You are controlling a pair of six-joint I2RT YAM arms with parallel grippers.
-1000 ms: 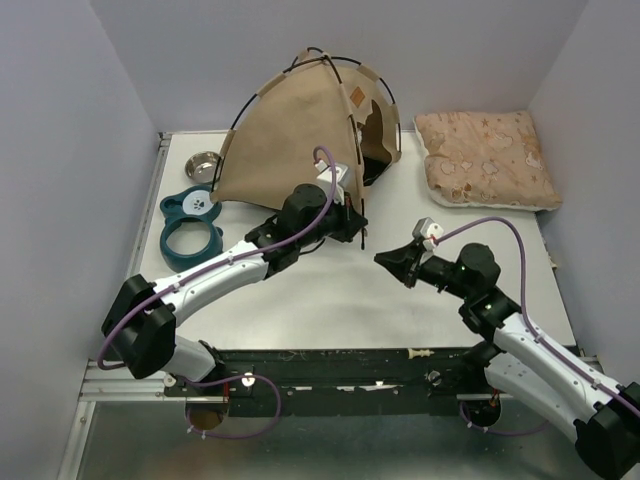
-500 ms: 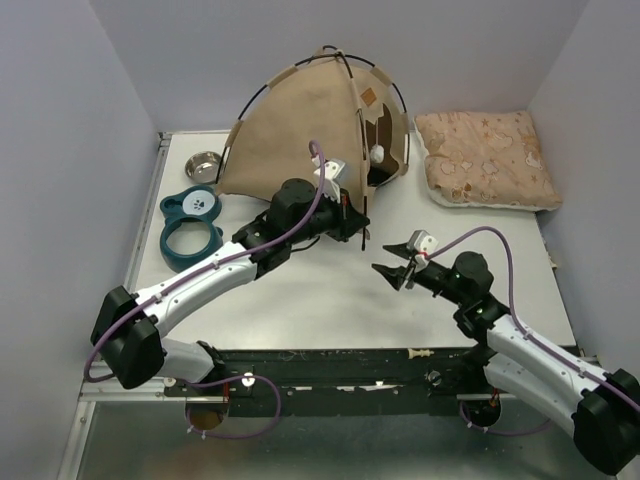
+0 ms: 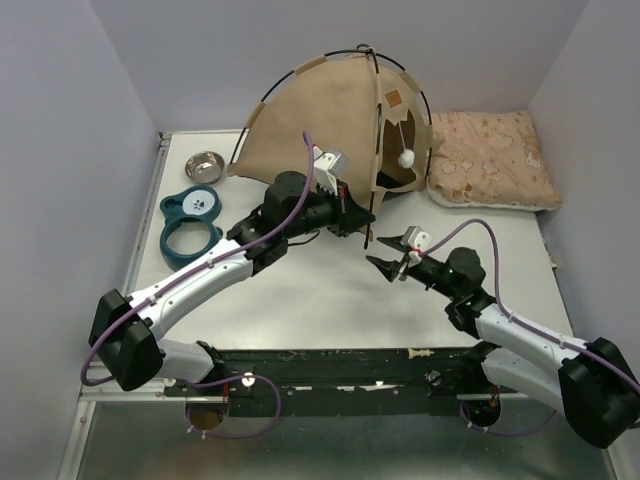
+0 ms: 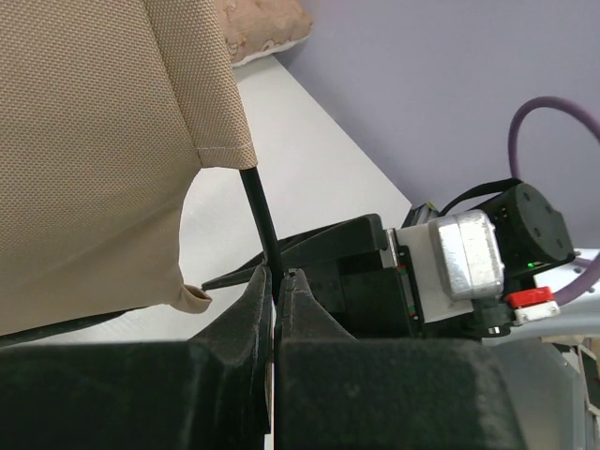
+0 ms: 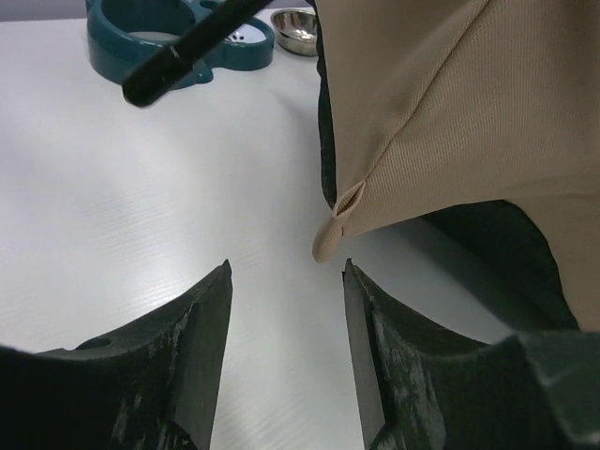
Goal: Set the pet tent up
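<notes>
1. Pale lilac walls closed in the scene beyond both pairs of fingers and to either side of them.
2. The white surface lay beneath both pairs of fingers, and a bare stretch of it showed through the gap between the right ones.
3. The pet tent stood as a tan dome at the back of the surface. It was just beyond the left fingers, and beyond and slightly left of the right fingers.
4. A pink cushion lay beyond and to the right of the right fingers, just beside the tent.
5. A teal ring-shaped holder sat well to the left of the left fingers.
6. The black pole came down out of the tent's hem and into the left fingers. These were pressed together on it, just below the fabric edge.
7. A steel bowl rested beyond the holder, far left of the left fingers.
8. The tent's folded tan corner sat just ahead of the right fingers, in line with their gap. Those fingers were partly open and touched nothing.
9. A white pom-pom hung in the tent's opening, beyond both pairs of fingers.
10. An orange-brown label sat high on the tent, above the pom-pom.
</notes>
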